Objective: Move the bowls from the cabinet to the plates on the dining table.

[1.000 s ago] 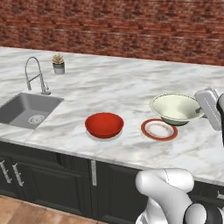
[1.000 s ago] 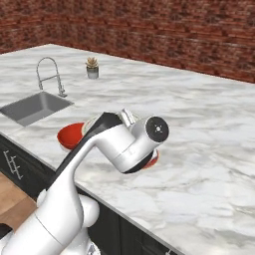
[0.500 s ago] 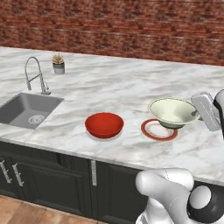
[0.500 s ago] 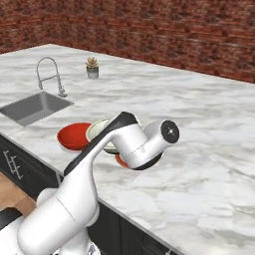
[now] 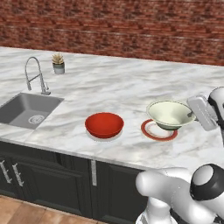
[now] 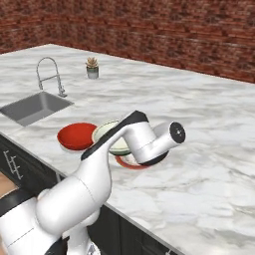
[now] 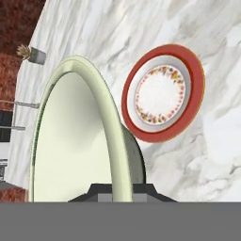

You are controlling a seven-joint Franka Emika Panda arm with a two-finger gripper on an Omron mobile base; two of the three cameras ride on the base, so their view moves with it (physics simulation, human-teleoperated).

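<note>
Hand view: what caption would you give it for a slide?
The pincer grips the cream bowl by its rim above the red-rimmed plate on the marble top.

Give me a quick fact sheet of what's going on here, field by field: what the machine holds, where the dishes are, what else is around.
end effector: shut on the cream bowl's rim
cream bowl: held just above the red-rimmed plate, not set down yet
red-rimmed plate: flat on the marble top, nothing on it
red bowl: sitting on a pale plate, left of the red-rimmed plate
sink: at far left, with a faucet
potted plant: behind the faucet
</note>
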